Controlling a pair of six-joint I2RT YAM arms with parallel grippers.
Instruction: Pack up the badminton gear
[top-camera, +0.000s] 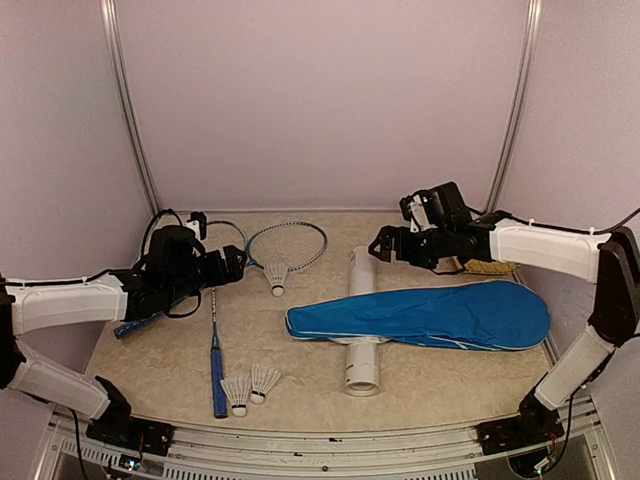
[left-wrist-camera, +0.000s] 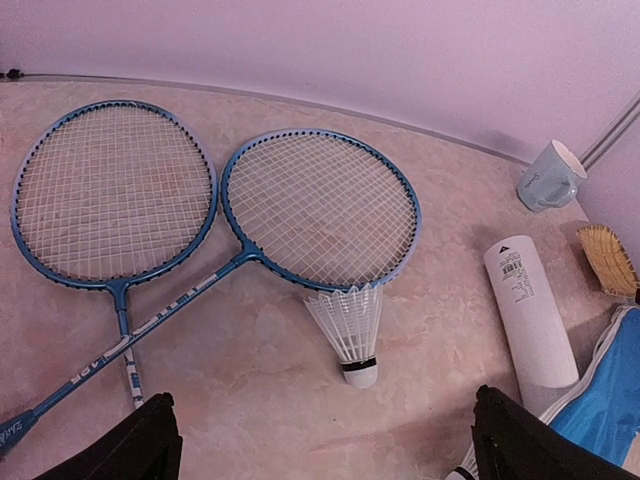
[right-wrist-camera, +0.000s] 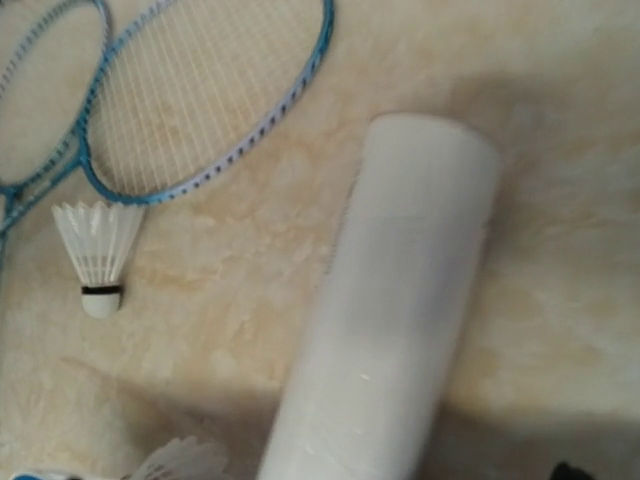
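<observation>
Two thin rackets lie at the back left, their heads (left-wrist-camera: 110, 190) (left-wrist-camera: 320, 205) side by side and their shafts crossing. One blue handle (top-camera: 218, 380) points to the near edge. A white shuttlecock (left-wrist-camera: 352, 330) lies by the right head, and two more (top-camera: 237, 392) (top-camera: 265, 380) lie near the front. The long white tube (top-camera: 360, 335) lies under the blue cover (top-camera: 420, 315). My left gripper (left-wrist-camera: 325, 455) hovers open to the left of the lone shuttlecock. Over the tube's far end (right-wrist-camera: 400, 300) my right gripper (top-camera: 378, 243) is open, holding nothing.
A pale blue mug (left-wrist-camera: 550, 177) stands at the back wall. A straw-coloured basket (top-camera: 490, 266) lies at the back right, behind the cover. Walls close in the table on three sides.
</observation>
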